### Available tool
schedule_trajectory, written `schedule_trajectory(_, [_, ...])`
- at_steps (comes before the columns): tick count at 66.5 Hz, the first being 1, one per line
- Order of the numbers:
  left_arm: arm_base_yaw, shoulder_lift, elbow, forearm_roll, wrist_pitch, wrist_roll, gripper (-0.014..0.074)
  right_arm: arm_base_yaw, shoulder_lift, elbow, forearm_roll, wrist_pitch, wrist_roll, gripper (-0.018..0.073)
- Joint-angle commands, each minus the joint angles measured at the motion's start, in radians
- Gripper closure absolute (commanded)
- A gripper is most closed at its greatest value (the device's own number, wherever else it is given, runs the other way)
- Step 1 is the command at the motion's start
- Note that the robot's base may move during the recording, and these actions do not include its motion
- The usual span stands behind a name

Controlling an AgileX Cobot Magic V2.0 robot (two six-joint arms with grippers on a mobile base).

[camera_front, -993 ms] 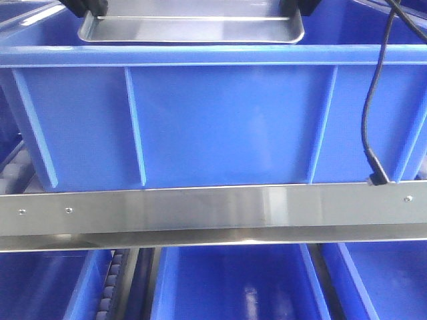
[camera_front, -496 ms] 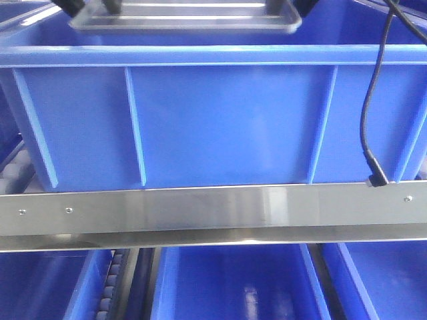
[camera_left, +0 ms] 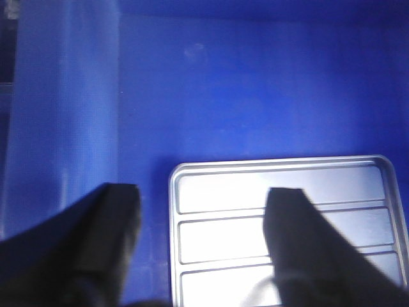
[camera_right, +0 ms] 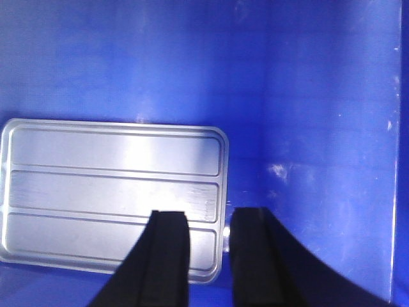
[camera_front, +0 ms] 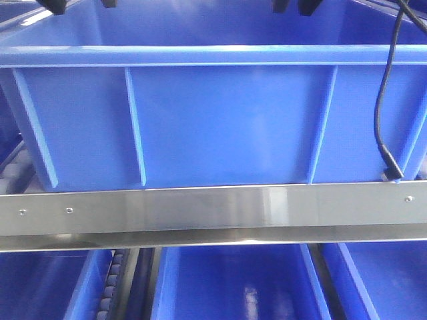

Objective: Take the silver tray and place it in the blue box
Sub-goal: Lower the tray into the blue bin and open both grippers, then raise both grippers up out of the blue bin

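The silver tray (camera_left: 217,230) lies flat on the floor of the blue box (camera_front: 227,120), shiny, with two raised lines across it. It is hidden behind the box wall in the front view. My left gripper (camera_left: 203,192) hangs open above the tray's left end, one finger over the tray and the other over blue floor. My right gripper (camera_right: 208,214) is open above the right end of the tray (camera_right: 96,185), its fingers on either side of the rim and clear of it. Only the fingertips of the left gripper (camera_front: 81,3) and right gripper (camera_front: 293,5) show in the front view.
A steel rail (camera_front: 213,207) runs in front of the box. A black cable (camera_front: 383,100) hangs down at the right and ends at the rail. More blue crates (camera_front: 233,287) sit on the level below. The box's side wall (camera_right: 358,128) stands close to the left gripper.
The tray was held just above the box rim and has gone down inside, out of the front view. Both grippers have let it go and stayed at the frame's top edge.
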Motion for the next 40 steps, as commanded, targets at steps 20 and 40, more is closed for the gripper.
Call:
schedule_trajectory(20, [-0.001, -0.044, -0.035, 0.007, -0.118, -0.011, 0.0603, -0.002, -0.055, -0.039, -0.013, -0.087, -0.015, 0.0505])
schedule_trajectory(40, [-0.005, -0.141, 0.060, -0.031, -0.237, -0.007, 0.0601, -0.002, -0.165, 0.082, 0.102, -0.271, -0.250, 0.0505])
